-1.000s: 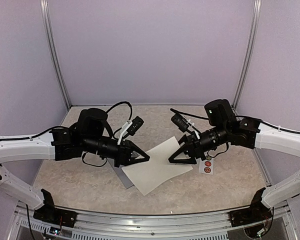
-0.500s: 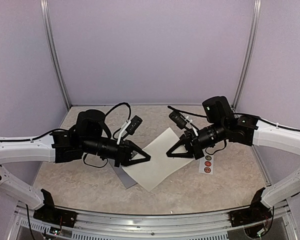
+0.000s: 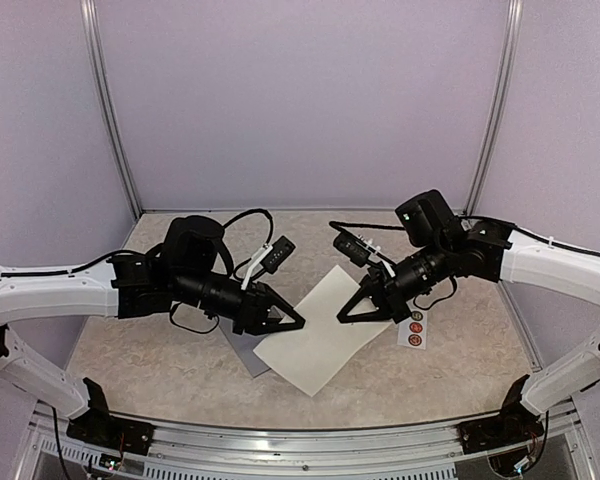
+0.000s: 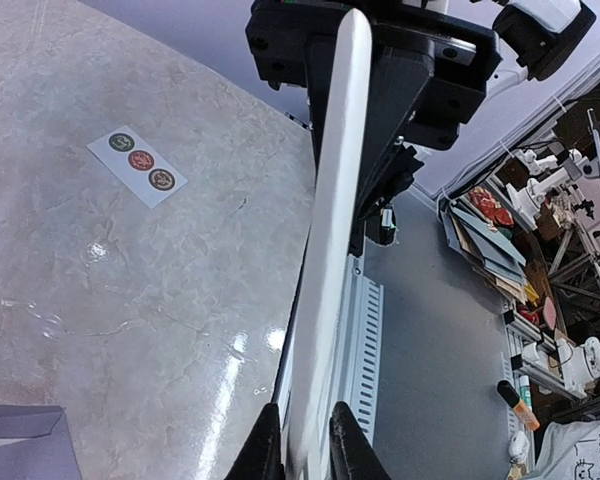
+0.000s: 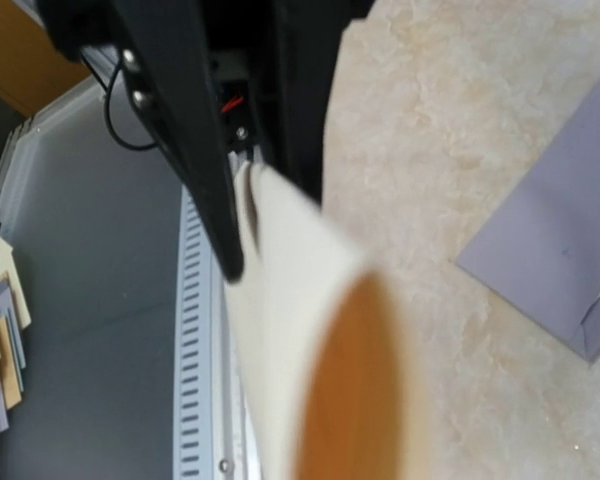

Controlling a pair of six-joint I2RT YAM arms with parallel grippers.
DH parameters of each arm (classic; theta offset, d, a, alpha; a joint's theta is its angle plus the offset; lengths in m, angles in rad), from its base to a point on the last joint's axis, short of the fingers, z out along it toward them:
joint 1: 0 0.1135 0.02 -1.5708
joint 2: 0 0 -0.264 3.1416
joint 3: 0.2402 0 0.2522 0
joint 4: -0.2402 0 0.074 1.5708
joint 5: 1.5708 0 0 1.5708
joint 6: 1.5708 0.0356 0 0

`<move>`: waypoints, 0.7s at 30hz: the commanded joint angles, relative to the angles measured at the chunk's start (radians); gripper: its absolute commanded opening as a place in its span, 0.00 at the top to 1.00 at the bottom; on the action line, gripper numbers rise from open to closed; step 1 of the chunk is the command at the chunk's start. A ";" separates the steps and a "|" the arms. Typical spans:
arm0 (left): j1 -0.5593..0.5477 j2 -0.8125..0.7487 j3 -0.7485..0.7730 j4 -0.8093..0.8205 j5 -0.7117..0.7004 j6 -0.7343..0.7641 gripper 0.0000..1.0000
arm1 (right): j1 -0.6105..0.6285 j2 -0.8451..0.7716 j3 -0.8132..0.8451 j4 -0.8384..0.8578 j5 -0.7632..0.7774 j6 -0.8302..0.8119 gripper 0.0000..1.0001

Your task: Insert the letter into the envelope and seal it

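L gripper (image 3: 296, 324) jaws sit only a sliver apart either side of the white rectangular paper letter's (image 3: 318, 348) left edge; can't tell if they actually pinch it. The flat grey-blue paper envelope (image 3: 244, 356) lies under/just beside that gripper on the beige marbled glossy table (image 3: 150, 355), partly covered by the letter and not yet filled. The letter is thin and floppy, bowed between the two arms, prob. lifted clear so it can be aimed at the envelope. R gripper (image 3: 344, 316) jaws are fully closed, pinching the letter's right edge. A small white strip w/ three round stickers (image 3: 414, 332) lies flat near the R gripper, likely there for the seal.
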State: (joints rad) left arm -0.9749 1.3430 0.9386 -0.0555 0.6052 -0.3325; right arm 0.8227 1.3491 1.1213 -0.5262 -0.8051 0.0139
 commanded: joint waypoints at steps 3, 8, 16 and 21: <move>0.005 0.023 0.042 -0.030 0.027 0.024 0.88 | -0.005 0.017 0.031 -0.052 -0.019 -0.049 1.00; 0.005 0.034 0.048 -0.037 0.035 0.024 0.93 | -0.006 0.016 0.035 -0.057 -0.019 -0.054 1.00; 0.005 0.040 0.046 -0.049 0.020 0.041 1.00 | -0.006 0.008 0.040 -0.050 0.007 -0.047 0.98; -0.006 0.020 0.054 -0.077 0.013 0.083 1.00 | -0.096 -0.064 -0.014 0.108 0.137 0.096 0.36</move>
State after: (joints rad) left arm -0.9730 1.3746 0.9585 -0.0998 0.6239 -0.3008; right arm 0.8074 1.3521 1.1290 -0.5491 -0.7586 0.0082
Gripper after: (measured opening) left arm 0.003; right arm 0.480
